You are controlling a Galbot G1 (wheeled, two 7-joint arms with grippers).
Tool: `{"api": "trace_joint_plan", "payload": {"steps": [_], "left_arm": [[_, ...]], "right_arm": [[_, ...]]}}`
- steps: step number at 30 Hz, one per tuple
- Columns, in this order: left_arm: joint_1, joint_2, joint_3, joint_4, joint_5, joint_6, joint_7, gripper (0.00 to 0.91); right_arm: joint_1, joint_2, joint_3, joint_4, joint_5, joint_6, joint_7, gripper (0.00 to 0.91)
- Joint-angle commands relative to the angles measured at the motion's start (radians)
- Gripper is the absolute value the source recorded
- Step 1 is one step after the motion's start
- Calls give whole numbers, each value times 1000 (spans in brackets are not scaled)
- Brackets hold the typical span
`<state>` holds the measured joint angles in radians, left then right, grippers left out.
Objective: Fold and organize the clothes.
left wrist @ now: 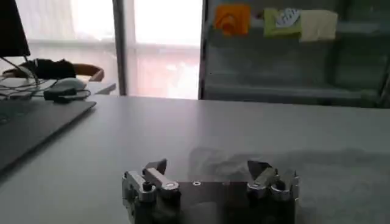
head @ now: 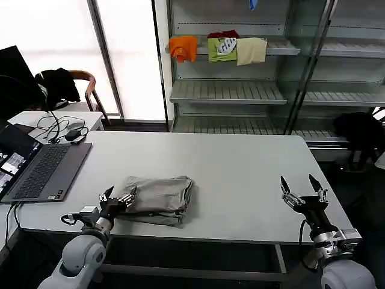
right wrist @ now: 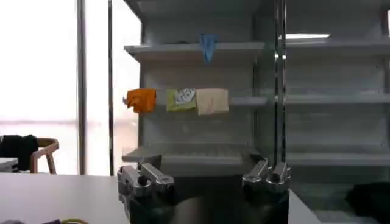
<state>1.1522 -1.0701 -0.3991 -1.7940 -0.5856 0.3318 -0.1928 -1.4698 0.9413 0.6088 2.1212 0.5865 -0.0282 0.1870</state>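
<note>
While the folded shirt (head: 157, 198) lies on the table (head: 240, 168), both grippers — left (head: 118, 195), right (head: 302, 185) — gape wide.

I see table (head: 240, 168) grey, flat | folded shirt (head: 159, 198) lying on it, its edge just beside my left gripper (head: 118, 196) | laptop (head: 42, 171) open, lying further to that gripper's left | cables (head: 63, 129) beyond the laptop

No legible text; white print on green shirt (head: 222, 48) on shelf too blurred to read.
</note>
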Motion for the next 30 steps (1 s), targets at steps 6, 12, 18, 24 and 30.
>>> {"api": "trace_joint_plan", "payload": {"steps": [6,12,18,24,30], "left_arm": [[-7,-17,-20,60,-102,19,12,907],[-6,-21,-18,57,-139,29,46,907],[-7,-21,-10,58,-152,33,65,413],[-14,-16,-3,65,-156,38,73,20],[-14,-13,3,83,-155,41,86,20]], "right_arm": [[-9,-2,3,4,0,0,0,907],[-7,-1,1,3,-1,0,0,907],[-6,-1,1,2,0,0,0,907],[-3,-1,1,1,0,1,0,907],[-2,0,-1,-1,0,1,-1,907]]}}
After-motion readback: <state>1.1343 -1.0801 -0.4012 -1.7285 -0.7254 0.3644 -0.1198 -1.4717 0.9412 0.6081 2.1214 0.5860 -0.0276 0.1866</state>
